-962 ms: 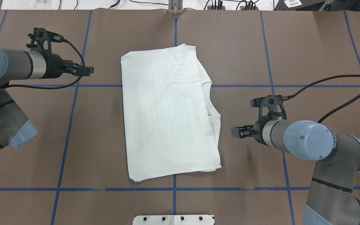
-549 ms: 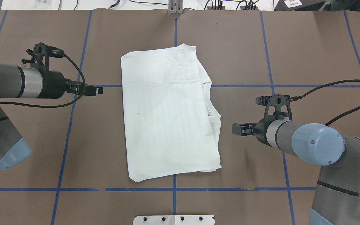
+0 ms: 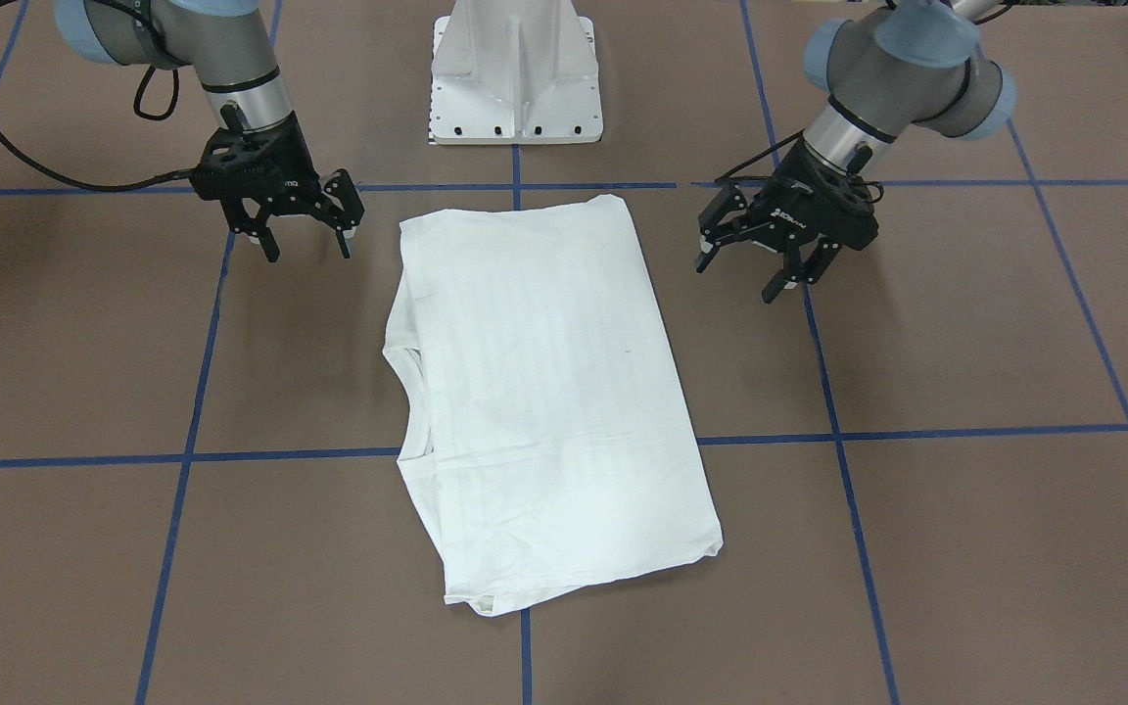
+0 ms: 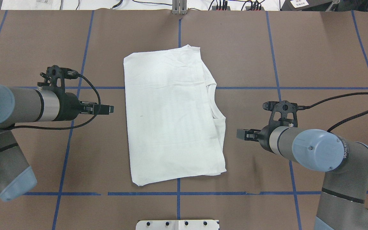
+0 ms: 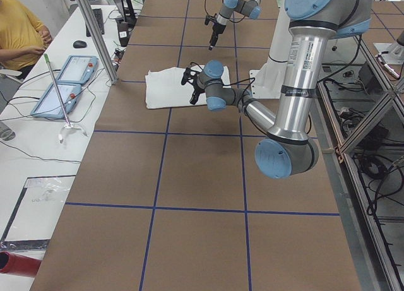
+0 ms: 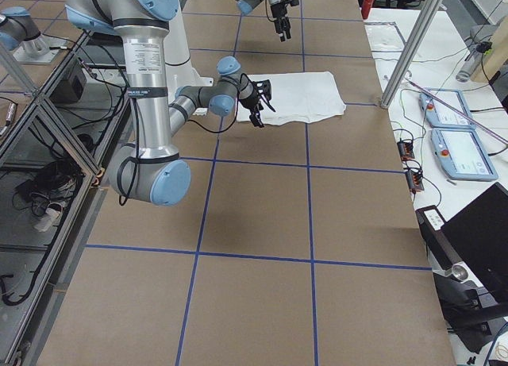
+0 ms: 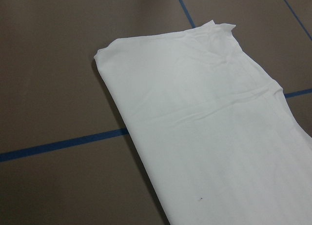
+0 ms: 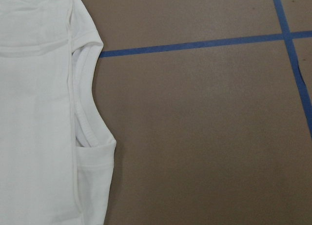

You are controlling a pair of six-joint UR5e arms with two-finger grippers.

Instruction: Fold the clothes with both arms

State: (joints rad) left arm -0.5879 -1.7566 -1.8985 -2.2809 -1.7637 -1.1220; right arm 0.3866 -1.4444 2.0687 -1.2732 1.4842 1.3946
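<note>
The left claw (image 4: 109, 109) hovers over the brown tabletop (image 4: 251, 48) near the shirt's long left edge, pointing toward the cloth but apart from it. In the front-facing view its fingers are spread wide, released, with nothing between them. The white shirt (image 4: 171, 118) lies flat in the middle of the tabletop, between the two claws. It is folded into a tall, slightly skewed rectangle, plain side up, with faint lines showing through the fabric. Its ribbed collar (image 4: 215, 105) curves along the edge that faces the right claw (image 4: 239, 134). That claw hangs just off this edge, a little nearer the robot than the collar's lower end, close to the fabric but not touching it. Its fingers are likewise parted and released, holding nothing.
</note>
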